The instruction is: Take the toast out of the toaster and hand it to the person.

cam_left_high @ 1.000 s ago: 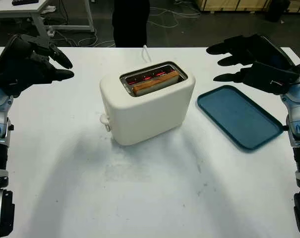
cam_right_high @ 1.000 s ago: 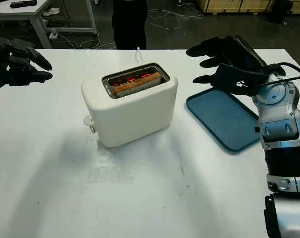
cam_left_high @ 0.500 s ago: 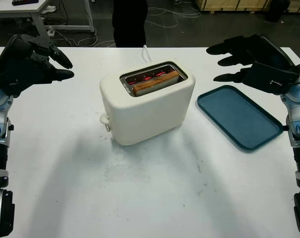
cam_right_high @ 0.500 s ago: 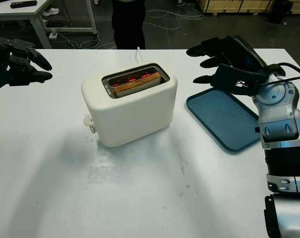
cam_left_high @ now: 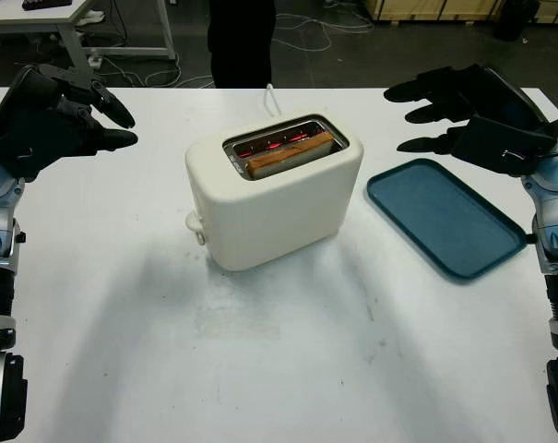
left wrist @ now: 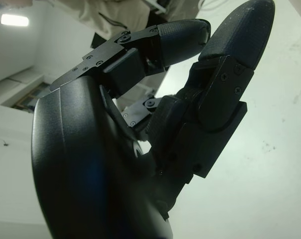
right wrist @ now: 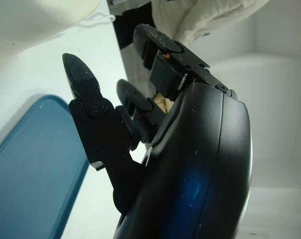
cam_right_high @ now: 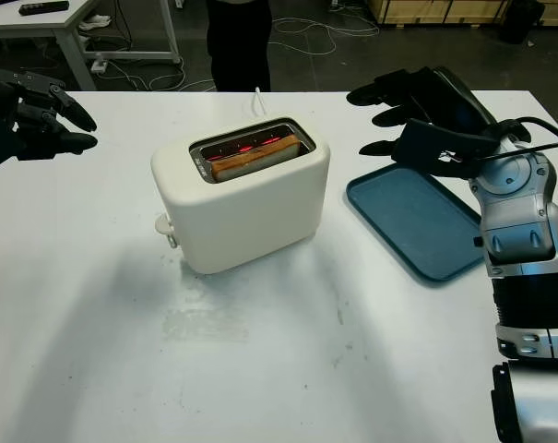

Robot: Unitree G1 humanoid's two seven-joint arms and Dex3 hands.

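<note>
**White table with toaster and tray**

A white table (cam_left_high: 279, 369) is seen, smudged near its middle. A cream toaster (cam_left_high: 274, 198) is set on it centrally, and a blue tray (cam_left_high: 445, 217) is laid flat to its right, apart from it.

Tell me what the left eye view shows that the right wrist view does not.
Left eye view: the toast in the toaster, and the left hand raised at the left side of the table. Right wrist view: the fingers of the right hand seen close, holding nothing. Both: the blue tray near that hand, and the table.
</note>
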